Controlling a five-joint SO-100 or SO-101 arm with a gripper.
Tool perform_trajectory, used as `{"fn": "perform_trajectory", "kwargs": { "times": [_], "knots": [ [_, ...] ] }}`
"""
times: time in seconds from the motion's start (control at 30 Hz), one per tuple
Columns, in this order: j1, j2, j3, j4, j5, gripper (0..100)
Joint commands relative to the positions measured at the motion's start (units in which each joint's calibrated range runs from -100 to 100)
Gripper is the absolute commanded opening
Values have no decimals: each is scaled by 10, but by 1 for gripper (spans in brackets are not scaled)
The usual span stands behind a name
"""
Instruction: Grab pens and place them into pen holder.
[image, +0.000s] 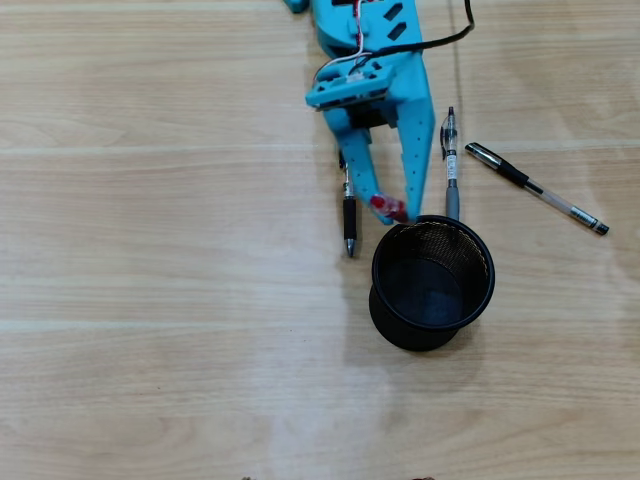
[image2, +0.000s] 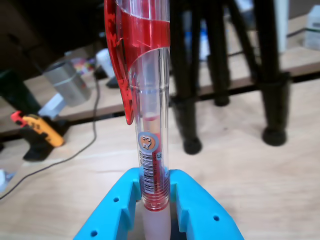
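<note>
Blue gripper (image2: 156, 200) fills the bottom of the wrist view, its two fingers pressed against the barrel of the red and clear pen (image2: 150, 100), which stands upright between them with its red clip uppermost. Overhead, the gripper (image: 385, 208) hangs at the upper left rim of the pen holder (image: 480, 290), and only a red glimpse of the pen shows at its tips. Just left of the arm a black pen (image: 349, 215) lies on the bench (image: 150, 300); a grey pen (image: 450, 160) lies close on the right, its tip touching the holder's rim as far as can be told, and a black-capped pen (image: 535, 187) rests farther right. My worry is that the pen sits at the rim rather than over the opening, so letting go here could catch the edge and tumble it outside, or nudge the light cup.
</note>
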Motion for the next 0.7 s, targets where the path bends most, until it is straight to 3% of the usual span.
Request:
{"fn": "perform_trajectory", "kwargs": {
  "times": [0.0,0.23,0.67],
  "knots": [
    [-20,46,-89,-14,-2,2],
    [-41,144,-178,-14,6,2],
    [-37,185,-167,-13,54,2]
  ]
}}
